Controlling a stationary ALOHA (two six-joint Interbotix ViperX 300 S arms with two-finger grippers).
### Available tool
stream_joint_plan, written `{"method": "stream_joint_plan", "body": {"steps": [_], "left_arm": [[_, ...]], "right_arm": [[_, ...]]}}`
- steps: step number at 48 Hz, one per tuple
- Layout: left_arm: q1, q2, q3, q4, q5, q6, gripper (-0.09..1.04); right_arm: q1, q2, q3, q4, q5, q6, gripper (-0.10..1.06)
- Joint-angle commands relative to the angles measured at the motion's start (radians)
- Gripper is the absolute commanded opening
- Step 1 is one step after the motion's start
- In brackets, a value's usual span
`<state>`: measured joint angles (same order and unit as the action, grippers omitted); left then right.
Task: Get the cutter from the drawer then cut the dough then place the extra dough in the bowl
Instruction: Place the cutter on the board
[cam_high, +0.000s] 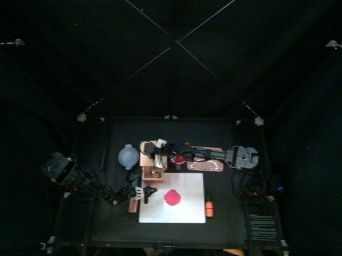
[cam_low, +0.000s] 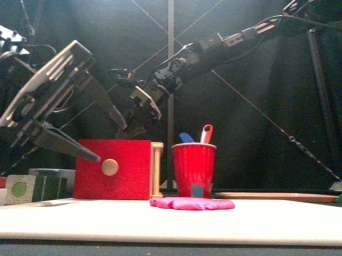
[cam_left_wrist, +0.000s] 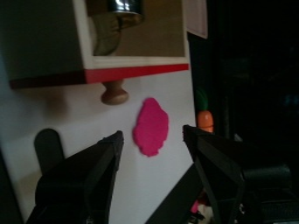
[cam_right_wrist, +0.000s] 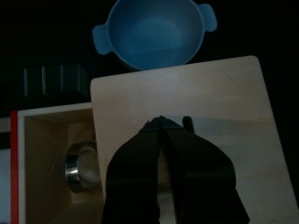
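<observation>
The drawer (cam_right_wrist: 47, 144) of the wooden box (cam_right_wrist: 205, 92) stands open, and the cutter (cam_right_wrist: 82, 166) lies inside it, not yet taken. The right tool (cam_right_wrist: 173, 124) is clenched on nothing above the box. The left tool (cam_left_wrist: 152, 134) is released, near the dough (cam_left_wrist: 151, 127), which lies whole on the white board (cam_high: 190, 190). The bowl (cam_right_wrist: 152, 33) is empty. So I judge that fetching, cutting and clearing all remain.

You're in a robot lab booth: black curtains (cam_high: 171, 50) fill the frame's upper half, a small black table (cam_high: 118, 228) sits below, and a robot arm (cam_high: 70, 172) stands at each side.
</observation>
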<state>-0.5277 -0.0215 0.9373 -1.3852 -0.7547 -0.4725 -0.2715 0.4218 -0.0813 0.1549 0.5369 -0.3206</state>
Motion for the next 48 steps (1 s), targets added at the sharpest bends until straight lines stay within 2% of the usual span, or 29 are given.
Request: {"method": "stream_joint_plan", "body": {"steps": [1,6,12,17,32,41,48], "left_arm": [[-0.009,-0.057,-0.009,0.086,-0.041,0.026,0.9],[-0.009,-0.115,-0.011,0.267,-0.123,0.109,0.89],[0.003,-0.183,0.014,0.497,-0.198,0.264,0.88],[0.031,-0.236,0.049,0.604,-0.201,0.38,0.88],[0.161,-0.44,0.241,0.796,-0.183,0.678,0.88],[0.202,-0.606,0.305,0.796,-0.141,0.811,0.89],[0.268,-0.712,0.336,0.796,-0.032,0.888,0.89]], "right_arm": [[0.005,0.014,-0.006,-0.005,0.014,-0.003,0.07],[0.006,0.014,-0.014,-0.006,0.023,-0.003,0.07],[0.009,0.012,-0.025,-0.006,0.035,-0.003,0.07],[0.011,0.012,-0.043,-0.008,0.055,-0.003,0.07],[0.018,-0.021,-0.103,-0.003,0.084,-0.002,0.07],[0.028,-0.077,-0.11,-0.002,0.11,-0.002,0.07],[0.035,-0.106,-0.114,0.014,0.13,-0.002,0.08]]}}
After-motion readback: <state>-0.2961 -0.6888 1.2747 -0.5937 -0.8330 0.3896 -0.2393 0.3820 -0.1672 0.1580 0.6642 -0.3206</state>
